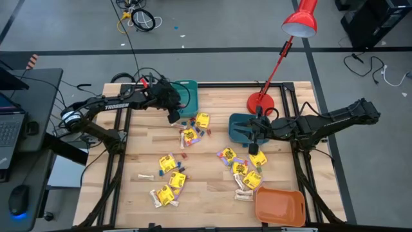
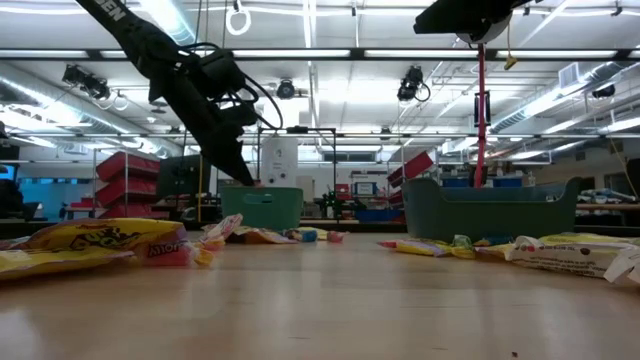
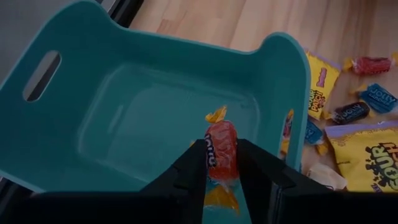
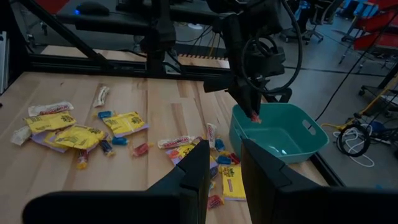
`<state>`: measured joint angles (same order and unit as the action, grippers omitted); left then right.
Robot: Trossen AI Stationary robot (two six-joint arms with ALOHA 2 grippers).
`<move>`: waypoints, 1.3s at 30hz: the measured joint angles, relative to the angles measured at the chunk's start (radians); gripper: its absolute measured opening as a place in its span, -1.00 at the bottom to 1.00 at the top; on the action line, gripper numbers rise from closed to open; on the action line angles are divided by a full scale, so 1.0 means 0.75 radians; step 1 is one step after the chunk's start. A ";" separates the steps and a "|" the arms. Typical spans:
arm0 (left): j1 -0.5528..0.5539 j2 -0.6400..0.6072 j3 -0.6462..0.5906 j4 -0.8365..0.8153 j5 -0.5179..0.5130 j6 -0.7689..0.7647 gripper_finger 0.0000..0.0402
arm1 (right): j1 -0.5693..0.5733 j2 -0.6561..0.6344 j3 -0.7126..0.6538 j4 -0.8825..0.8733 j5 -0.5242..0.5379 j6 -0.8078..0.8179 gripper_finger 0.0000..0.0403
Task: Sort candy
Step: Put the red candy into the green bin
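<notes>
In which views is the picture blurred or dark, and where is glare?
Low view: the near yellow packet is blurred, and the ceiling lights glare. Right wrist view: dim, its own fingers nearly black. Left wrist view: the red candy looks slightly soft.

The table (image 1: 212,193) is pale wood planks in a dark frame. 3 bins stand on it: a teal bin (image 1: 188,93) below the left gripper (image 1: 172,116), a darker teal bin (image 1: 239,126) below the right gripper (image 1: 253,145), and an orange bin (image 1: 279,206) at the corner nearer the right gripper. Candy (image 1: 168,164) lies scattered between both grippers. A red lamp base (image 1: 261,102) sits beyond the right gripper.
</notes>
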<state>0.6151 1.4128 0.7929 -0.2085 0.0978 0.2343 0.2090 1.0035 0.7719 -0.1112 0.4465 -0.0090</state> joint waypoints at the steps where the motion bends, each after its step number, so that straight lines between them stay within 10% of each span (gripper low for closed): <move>1: 0.000 0.000 0.000 0.000 0.000 -0.004 -0.52 | 0.000 0.000 0.000 0.000 0.000 0.000 -0.62; 16: 0.000 0.000 0.000 -0.003 -0.026 -0.015 -0.29 | 0.000 0.000 0.000 0.000 0.000 0.009 -0.62; 25: -0.026 -0.085 0.185 -0.226 0.315 -0.086 -0.29 | 0.000 0.000 0.000 0.005 0.000 0.009 -0.62; 39: -0.507 -0.266 0.211 -0.631 0.456 -0.091 -0.29 | 0.000 0.000 0.000 0.011 0.000 0.009 -0.62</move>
<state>0.2352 1.2135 0.9508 -0.6819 0.4398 0.1661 0.2089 1.0035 0.7719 -0.1032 0.4465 -0.0025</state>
